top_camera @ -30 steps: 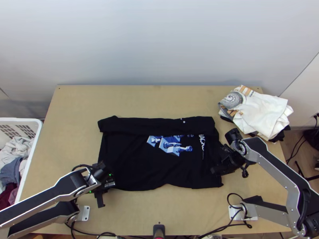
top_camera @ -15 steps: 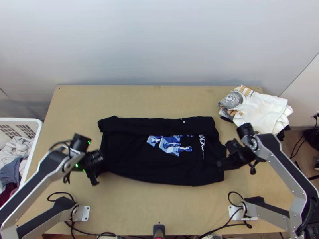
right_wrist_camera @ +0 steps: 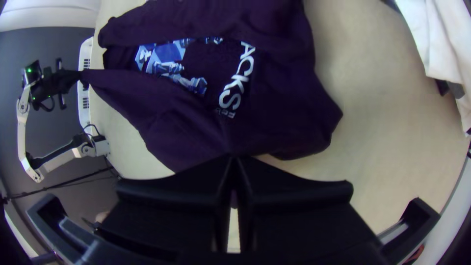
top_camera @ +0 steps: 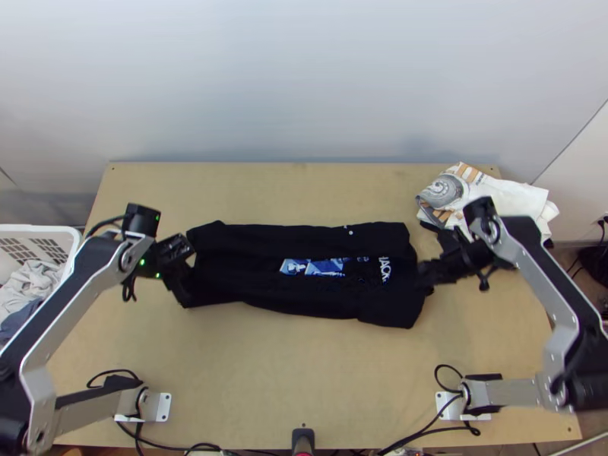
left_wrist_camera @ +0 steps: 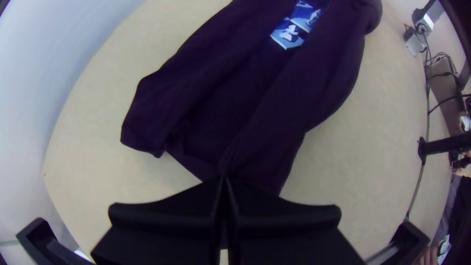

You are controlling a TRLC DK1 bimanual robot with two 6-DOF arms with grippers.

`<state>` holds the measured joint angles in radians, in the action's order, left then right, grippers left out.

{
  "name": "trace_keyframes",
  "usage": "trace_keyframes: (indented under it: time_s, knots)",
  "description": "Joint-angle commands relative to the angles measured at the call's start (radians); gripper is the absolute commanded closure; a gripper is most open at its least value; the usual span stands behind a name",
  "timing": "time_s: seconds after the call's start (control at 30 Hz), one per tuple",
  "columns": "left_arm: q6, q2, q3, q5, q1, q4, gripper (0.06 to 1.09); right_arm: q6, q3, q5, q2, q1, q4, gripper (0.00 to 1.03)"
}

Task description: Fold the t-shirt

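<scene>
Black t-shirt [top_camera: 304, 300] on middle of counter [top_camera: 266, 380]; left pincer [left_wrist_camera: 223, 179] and right pincer [right_wrist_camera: 235, 157] closed on its opposite ends. Fabric probably light, limp, prone to sag between grips; best held by both corners of near edge.

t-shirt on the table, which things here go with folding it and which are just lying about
For the job:
black t-shirt
left hand, gripping it
right hand, gripping it

Lying about:
cloth pile, far right
white basket, left
laundry inside it
</scene>
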<state>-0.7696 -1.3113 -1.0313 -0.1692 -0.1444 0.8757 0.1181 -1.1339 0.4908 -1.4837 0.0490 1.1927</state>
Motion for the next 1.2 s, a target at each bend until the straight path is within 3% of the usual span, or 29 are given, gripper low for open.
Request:
trace_keyframes:
  time_s: [0.0, 0.3, 0.83, 1.07, 1.17]
  knots:
    - [-0.016, -0.144, -0.095, -0.003, 0.028, -0.043, 1.05, -0.023, -0.199, 0.009, -0.205, -0.005, -0.028, 1.0]
    - [-0.045, -0.29, -0.144, -0.004, 0.078, -0.083, 1.05, -0.084, -0.392, 0.009, -0.409, -0.003, -0.067, 1.0]
    - [-0.022, -0.375, -0.13, 0.017, 0.063, -0.19, 1.04, -0.106, -0.385, -0.014, -0.517, -0.02, -0.203, 1.0]
    - [0.041, -0.375, -0.111, 0.08, 0.04, -0.259, 0.58, -0.106, -0.348, -0.014, -0.495, -0.021, -0.232, 1.0]
    - [0.052, -0.37, -0.118, 0.103, 0.046, -0.264, 0.48, -0.106, -0.343, -0.014, -0.486, -0.021, -0.232, 1.0]
